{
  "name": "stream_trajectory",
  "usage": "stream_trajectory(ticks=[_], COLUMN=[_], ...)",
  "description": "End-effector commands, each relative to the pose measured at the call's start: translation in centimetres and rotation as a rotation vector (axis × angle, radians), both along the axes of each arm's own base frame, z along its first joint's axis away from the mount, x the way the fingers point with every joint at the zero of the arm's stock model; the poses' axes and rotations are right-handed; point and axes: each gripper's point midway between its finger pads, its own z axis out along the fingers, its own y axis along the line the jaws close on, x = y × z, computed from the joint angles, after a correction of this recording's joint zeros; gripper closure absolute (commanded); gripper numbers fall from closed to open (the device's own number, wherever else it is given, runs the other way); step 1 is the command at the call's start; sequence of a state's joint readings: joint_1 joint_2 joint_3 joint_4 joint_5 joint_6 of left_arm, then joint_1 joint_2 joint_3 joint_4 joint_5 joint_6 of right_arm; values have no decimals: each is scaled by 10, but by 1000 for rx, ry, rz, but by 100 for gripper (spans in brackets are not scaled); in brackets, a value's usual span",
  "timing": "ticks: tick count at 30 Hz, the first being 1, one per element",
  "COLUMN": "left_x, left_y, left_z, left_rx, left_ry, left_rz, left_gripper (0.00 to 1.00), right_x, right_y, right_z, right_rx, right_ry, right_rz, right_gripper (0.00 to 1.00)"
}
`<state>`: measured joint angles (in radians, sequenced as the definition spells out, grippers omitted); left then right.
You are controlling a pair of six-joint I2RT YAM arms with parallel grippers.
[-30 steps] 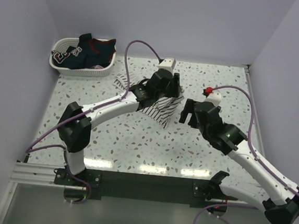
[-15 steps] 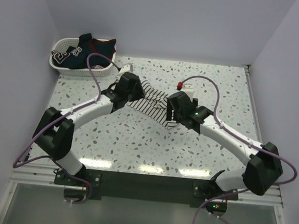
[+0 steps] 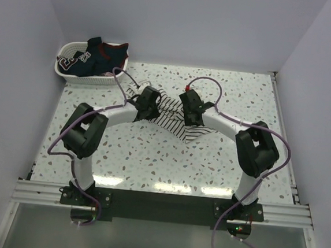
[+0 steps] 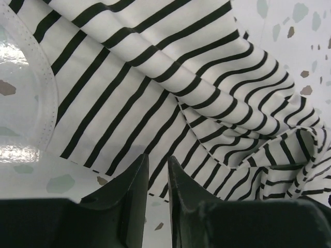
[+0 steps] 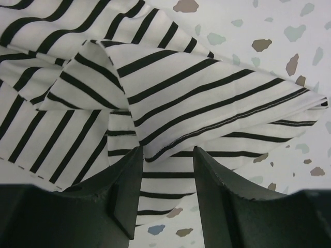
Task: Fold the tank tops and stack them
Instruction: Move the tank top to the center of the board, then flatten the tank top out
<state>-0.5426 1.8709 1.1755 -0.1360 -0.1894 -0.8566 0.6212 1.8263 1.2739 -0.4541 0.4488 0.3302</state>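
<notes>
two edges of the striped tank top (image 3: 179, 129) are being reached for to fold it: one just ahead of the nearly closed left gripper (image 4: 158, 164), where a hold cannot be told, one between the jaws of the half-open right gripper (image 5: 164, 152), which must be closed before lifting.

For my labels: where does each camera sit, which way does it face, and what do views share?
Top external: above and behind the arms, looking down on the speckled white table; both arms show.
Left wrist: on the left wrist, facing down at the white tank top with thin dark stripes; its dark fingers show.
Right wrist: on the right wrist, same target; its fingers show.
All share that tank top.
</notes>
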Motion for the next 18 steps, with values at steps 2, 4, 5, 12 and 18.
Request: stream_trajectory(ticks=[2, 4, 5, 12, 18], left_x=[20, 23, 26, 35, 42], left_y=[12, 19, 25, 45, 51], left_z=[-2, -8, -14, -27, -30], left_rx=[-16, -5, 3, 39, 65], left_ry=[4, 16, 28, 53, 59], left_rz=[68, 83, 93, 123, 124], left_gripper=[76, 76, 77, 79, 79], right_x=[23, 25, 26, 25, 21], right_y=[13, 13, 12, 17, 20], right_z=[8, 1, 0, -11, -16], right_rx=[67, 65, 63, 90, 119], right_ry=[-27, -16, -12, 9, 28], right_rz=[45, 41, 40, 21, 9], right_gripper=[52, 50, 50, 50, 50])
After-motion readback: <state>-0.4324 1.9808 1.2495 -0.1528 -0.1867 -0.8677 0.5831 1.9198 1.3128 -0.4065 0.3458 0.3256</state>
